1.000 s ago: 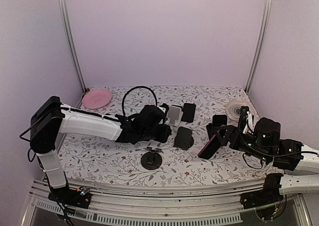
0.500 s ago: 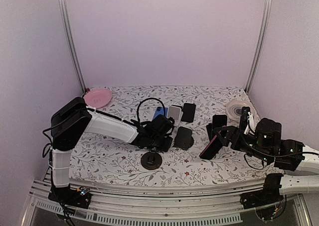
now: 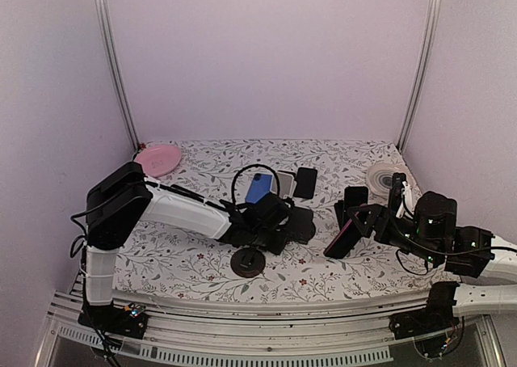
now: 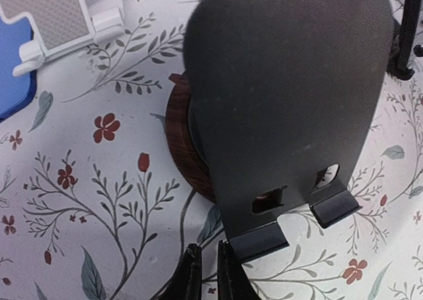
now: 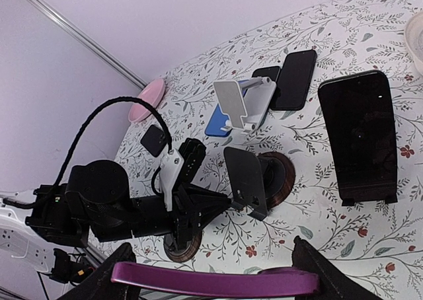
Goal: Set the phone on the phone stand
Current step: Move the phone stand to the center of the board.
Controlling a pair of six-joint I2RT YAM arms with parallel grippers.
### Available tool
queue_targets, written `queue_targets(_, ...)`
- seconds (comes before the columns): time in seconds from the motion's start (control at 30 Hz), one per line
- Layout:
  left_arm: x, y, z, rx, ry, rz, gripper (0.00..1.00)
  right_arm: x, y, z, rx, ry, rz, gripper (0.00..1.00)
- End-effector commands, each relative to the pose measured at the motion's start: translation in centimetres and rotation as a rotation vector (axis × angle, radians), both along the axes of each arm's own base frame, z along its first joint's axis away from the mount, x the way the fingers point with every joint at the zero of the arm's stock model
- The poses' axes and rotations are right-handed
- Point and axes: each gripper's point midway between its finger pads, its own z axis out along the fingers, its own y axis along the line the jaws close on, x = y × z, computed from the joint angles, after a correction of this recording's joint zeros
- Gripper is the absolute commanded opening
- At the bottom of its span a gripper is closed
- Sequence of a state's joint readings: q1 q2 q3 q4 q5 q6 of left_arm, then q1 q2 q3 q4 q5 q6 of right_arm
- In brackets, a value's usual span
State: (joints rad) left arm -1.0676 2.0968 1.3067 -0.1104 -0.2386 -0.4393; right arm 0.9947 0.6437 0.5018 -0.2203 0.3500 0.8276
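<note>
The phone [image 5: 211, 281], purple-edged, is held crosswise in my right gripper [image 5: 215, 280], which is shut on it; in the top view the phone [image 3: 339, 239] hangs tilted well above the table at right. The phone stand [image 4: 284, 95] is a dark grey tilted plate with two front lips on a round wooden base [image 4: 182, 141]; it stands mid-table [image 3: 300, 221]. My left gripper [image 4: 206, 273] sits low on the cloth right beside the stand's left lip, fingers nearly together with nothing between them. From above, the left gripper [image 3: 279, 236] is just left of the stand.
A white stand [image 5: 238, 105] and a blue phone [image 3: 258, 187] lie behind the grey stand, with dark phones [image 3: 305, 183] beside them. Another black stand [image 5: 360, 138] is at right. A loose wooden disc [image 3: 247, 262], pink plate [image 3: 157, 158] and white bowl [image 3: 384, 175] also sit here.
My left arm has swung right and down from the white stand to the grey stand's front lip, its jaws closing. The right gripper has stayed put with the phone.
</note>
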Motion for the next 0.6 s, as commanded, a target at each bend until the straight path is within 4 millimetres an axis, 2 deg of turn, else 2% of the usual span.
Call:
queue_targets(0.0,-1.5,-1.8,-0.5,-0.020,0.032,-0.043,0.10,0.4,0.3,3.4,0.069,-0.060,-0.010,0.04)
queue_targets(0.37,-2.4,-3.6,0.3,-0.046,0.025,-0.089,0.10,0.6,0.6,3.4,0.054,-0.057,-0.007,0.04)
queue_targets(0.57,-2.2,-3.7,0.6,-0.050,0.011,-0.082,0.10,0.7,0.6,3.5,0.040,-0.059,-0.014,0.04)
